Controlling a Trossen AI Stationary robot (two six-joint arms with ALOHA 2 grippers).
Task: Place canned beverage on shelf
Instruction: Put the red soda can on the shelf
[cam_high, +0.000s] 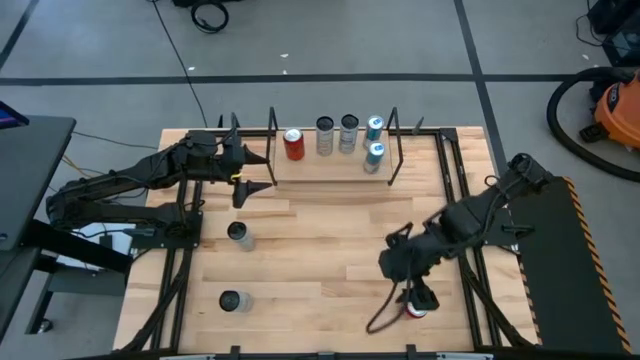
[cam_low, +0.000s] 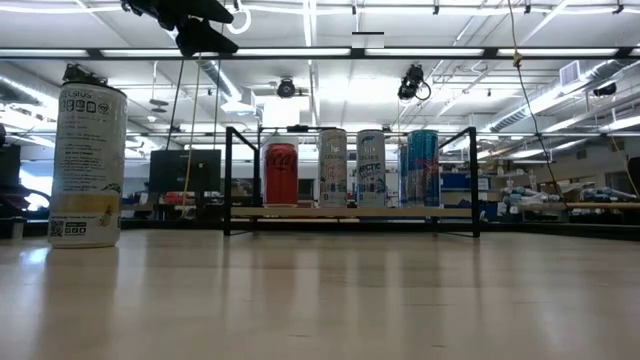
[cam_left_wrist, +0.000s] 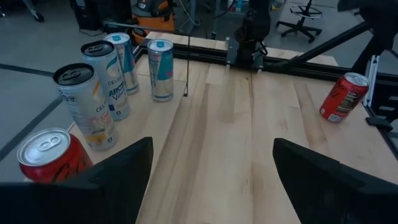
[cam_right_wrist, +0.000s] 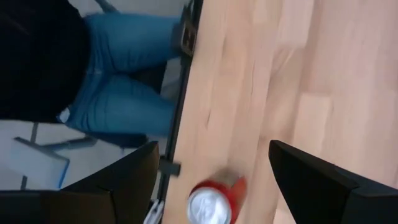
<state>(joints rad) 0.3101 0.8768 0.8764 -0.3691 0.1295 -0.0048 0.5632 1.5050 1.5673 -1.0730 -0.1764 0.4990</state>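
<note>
The shelf (cam_high: 330, 168) stands at the table's far edge, a light-wood platform between black rod frames. On it stand a red can (cam_high: 293, 145), two silver cans (cam_high: 325, 136) and two blue cans (cam_high: 374, 140). My left gripper (cam_high: 250, 170) hovers open just left of the shelf's left end, with nothing between its fingers (cam_left_wrist: 124, 168). A second red can (cam_high: 416, 305) stands on the table near the front edge. My right gripper (cam_high: 405, 280) is open above it and points down; the can (cam_right_wrist: 211, 199) shows below, between its fingers, untouched.
Two more cans (cam_high: 238, 235) (cam_high: 232, 300) stand on the table's left half; the nearer one looms at the left of the low view (cam_low: 86, 165). A person in jeans (cam_right_wrist: 118, 93) sits beyond the table's front edge. Bare wood lies between shelf and right gripper.
</note>
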